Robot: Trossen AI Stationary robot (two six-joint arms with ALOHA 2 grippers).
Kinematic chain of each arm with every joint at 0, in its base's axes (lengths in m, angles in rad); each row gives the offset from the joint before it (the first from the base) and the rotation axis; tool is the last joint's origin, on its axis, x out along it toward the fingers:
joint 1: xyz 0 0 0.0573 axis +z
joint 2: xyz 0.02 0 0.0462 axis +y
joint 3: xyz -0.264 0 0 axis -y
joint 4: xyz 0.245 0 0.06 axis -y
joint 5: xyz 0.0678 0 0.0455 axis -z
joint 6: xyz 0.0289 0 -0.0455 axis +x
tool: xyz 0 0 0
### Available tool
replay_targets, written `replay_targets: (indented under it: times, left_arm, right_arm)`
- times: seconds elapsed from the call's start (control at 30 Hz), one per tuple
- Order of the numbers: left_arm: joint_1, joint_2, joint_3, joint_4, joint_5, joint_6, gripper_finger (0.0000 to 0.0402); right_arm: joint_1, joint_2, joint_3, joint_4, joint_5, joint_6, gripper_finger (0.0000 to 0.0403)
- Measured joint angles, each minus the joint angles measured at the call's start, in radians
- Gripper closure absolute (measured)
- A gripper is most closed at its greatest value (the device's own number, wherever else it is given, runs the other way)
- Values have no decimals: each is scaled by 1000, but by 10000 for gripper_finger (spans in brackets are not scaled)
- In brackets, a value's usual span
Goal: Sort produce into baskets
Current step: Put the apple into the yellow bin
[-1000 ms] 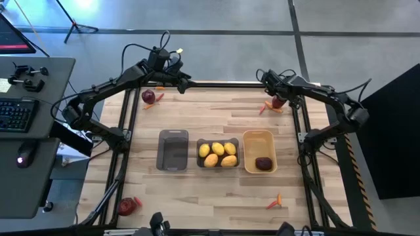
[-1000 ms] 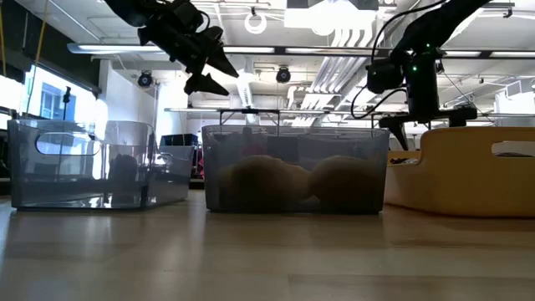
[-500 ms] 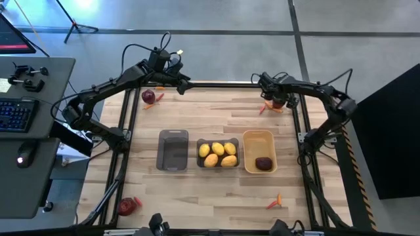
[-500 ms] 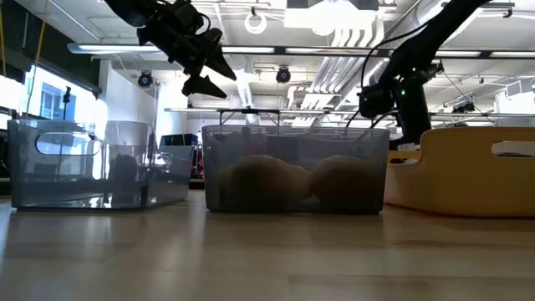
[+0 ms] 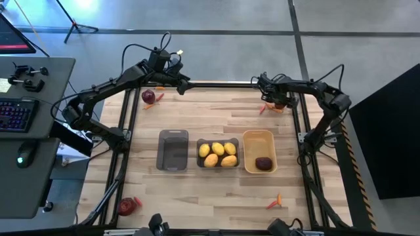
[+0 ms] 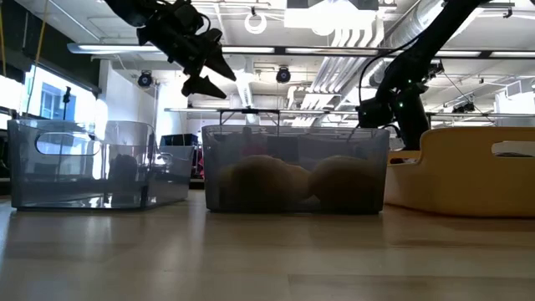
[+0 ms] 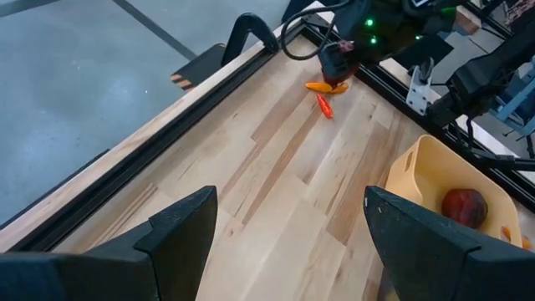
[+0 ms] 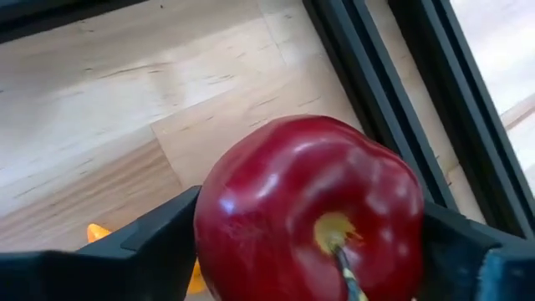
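My right gripper [image 5: 277, 100] is at the table's far right corner, shut on a dark red apple [image 8: 311, 209]. Two little red-orange peppers [image 7: 323, 94] lie on the wood beside it. My left gripper [image 5: 182, 84] hangs open and empty above the far edge. Three baskets stand in a row: a grey one [image 5: 173, 149] with nothing in it, a grey one [image 5: 218, 155] holding several yellow lemons, and an orange-yellow one [image 5: 258, 140] holding one apple [image 5: 263, 163]. My right gripper pinches the apple between its two fingers, one on each side [image 8: 209, 219] of its body. The apple's stem end [image 8: 334, 234] faces the wrist camera. The fingers come slanting down from the table's right side. Whether the apple rests on the table, I cannot tell.
Another apple [image 5: 149, 97] with a pepper lies at the far left, and one apple [image 5: 126, 206] with a pepper at the near left corner. A pepper [image 5: 274, 202] lies near the front right. A black frame rail [image 8: 393, 100] runs close beside the held apple.
My right gripper has gone down toward the table at the apple, and its arm has tipped lower. My left arm has kept still.
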Motion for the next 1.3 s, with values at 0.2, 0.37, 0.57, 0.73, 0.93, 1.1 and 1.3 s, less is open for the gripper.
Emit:
replay_targets:
  times: [0.2,0.37,0.57,0.73,0.93,1.1,1.3]
  left_arm:
    - [2,-31,0,-7,-1,152,112]
    - [26,-104,0,0,-5,253,112]
    - [64,-163,0,-1,-10,270,112]
    - [69,-165,-22,13,-10,270,112]
    - [45,-164,-110,29,0,240,112]
    - [-9,-172,-120,12,61,89,112]
    - [-173,-197,-119,107,-42,-78,112]
  right_arm:
    - [0,-18,11,10,-6,-166,127]
    - [36,-134,81,3,-10,-382,127]
    - [205,-369,155,14,-142,-450,127]
    - [451,-469,155,-76,-259,-323,117]
    - [774,-429,153,-208,-304,-51,113]
    - [956,-378,152,-216,-301,32,112]
    - [1046,-316,124,-277,-242,7,111]
